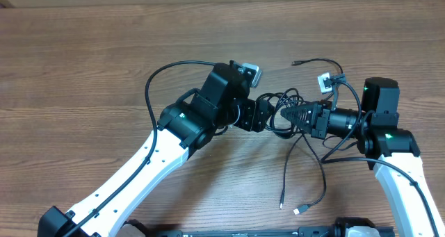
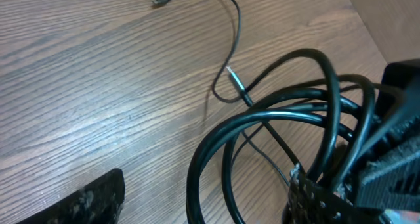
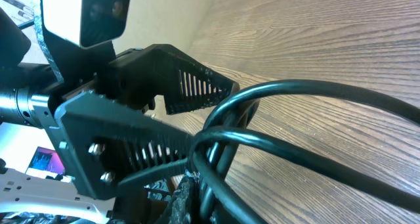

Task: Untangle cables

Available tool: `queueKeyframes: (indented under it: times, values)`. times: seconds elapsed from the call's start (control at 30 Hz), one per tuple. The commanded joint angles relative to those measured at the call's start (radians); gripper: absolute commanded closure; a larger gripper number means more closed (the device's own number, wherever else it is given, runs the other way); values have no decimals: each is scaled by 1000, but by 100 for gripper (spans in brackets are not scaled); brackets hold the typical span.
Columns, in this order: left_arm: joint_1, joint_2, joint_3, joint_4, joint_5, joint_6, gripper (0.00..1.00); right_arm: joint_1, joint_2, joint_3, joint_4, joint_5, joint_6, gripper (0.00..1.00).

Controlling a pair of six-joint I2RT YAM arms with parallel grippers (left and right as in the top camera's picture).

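The cables (image 1: 281, 101) are a knot of black loops in mid-table, between my two grippers. My left gripper (image 1: 263, 116) is open. In the left wrist view its fingers (image 2: 205, 183) stand wide apart with two loops (image 2: 275, 112) passing between them. My right gripper (image 1: 293, 116) faces it from the right, shut on the cables. In the right wrist view its padded finger (image 3: 193, 188) presses against the loops (image 3: 295, 92). A thin cord with a metal plug (image 2: 235, 83) runs off over the wood to a small plug end (image 2: 157, 0).
Two thin cord ends (image 1: 281, 205) (image 1: 300, 210) trail toward the front edge. Another cord reaches back to a small plug (image 1: 295, 62). The left gripper's slotted fingers (image 3: 164, 112) fill the right wrist view. Bare wood lies all around.
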Motion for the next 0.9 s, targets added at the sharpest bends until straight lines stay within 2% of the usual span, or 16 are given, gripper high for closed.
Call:
queueKeyframes:
  times: [0.0, 0.33, 0.57, 0.77, 0.87]
  values:
    - [-14, -4, 13, 3, 79, 70, 17, -2, -2, 5, 16, -43, -2, 96]
    - [-15, -4, 13, -1, 104, 151, 6, -2, -2, 5, 19, -43, -2, 96]
    - [-15, -4, 13, -4, 95, 207, 2, -2, -2, 5, 13, -43, -2, 96]
    - [-15, -4, 13, -27, -7, 226, 1, -2, -2, 5, 12, -43, -2, 96]
    - [-15, -4, 13, -27, -8, 248, 0, -2, -2, 5, 13, -43, -2, 96]
